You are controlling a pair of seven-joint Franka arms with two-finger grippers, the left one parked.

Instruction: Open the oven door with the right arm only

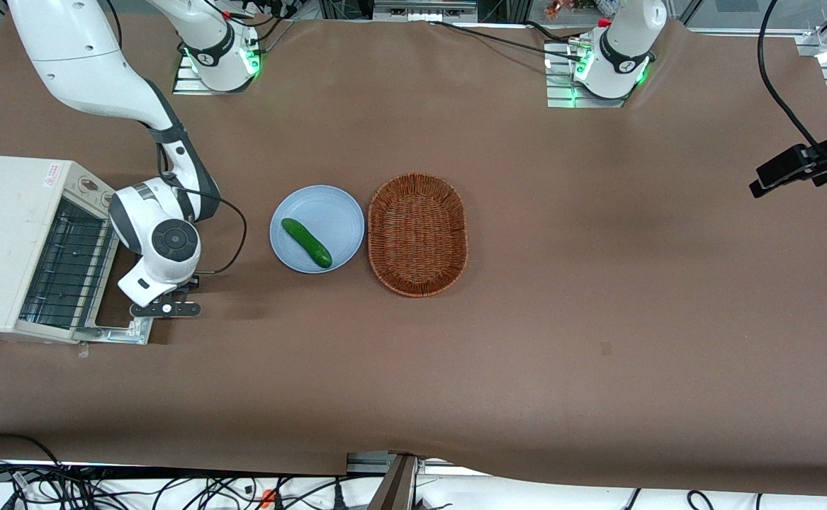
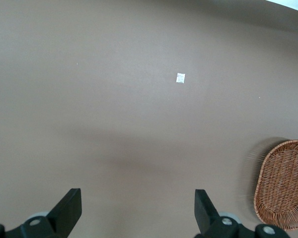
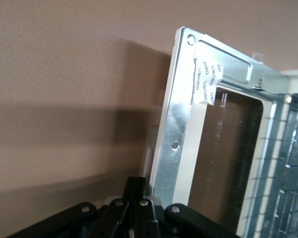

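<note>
The cream-white toaster oven point(image 1: 9, 241) stands at the working arm's end of the table. Its oven door point(image 1: 137, 331) is swung down and lies about flat in front of the oven, so the wire rack inside shows. In the right wrist view the door's shiny metal inner frame point(image 3: 171, 148) and its glass window point(image 3: 228, 153) are close up. The right arm point(image 1: 158, 234) bends down over the door. Its gripper point(image 1: 165, 308) is at the door's outer edge, where the handle is. The gripper point(image 3: 141, 184) has its fingers pressed together against that edge. The handle itself is mostly hidden.
A light blue plate point(image 1: 342, 212) with a green cucumber point(image 1: 306, 242) lies beside the oven, toward the table's middle. A brown wicker basket point(image 1: 418, 234) lies next to the plate and shows in the left wrist view point(image 2: 283, 183). A camera mount point(image 1: 803, 166) sits at the parked arm's end.
</note>
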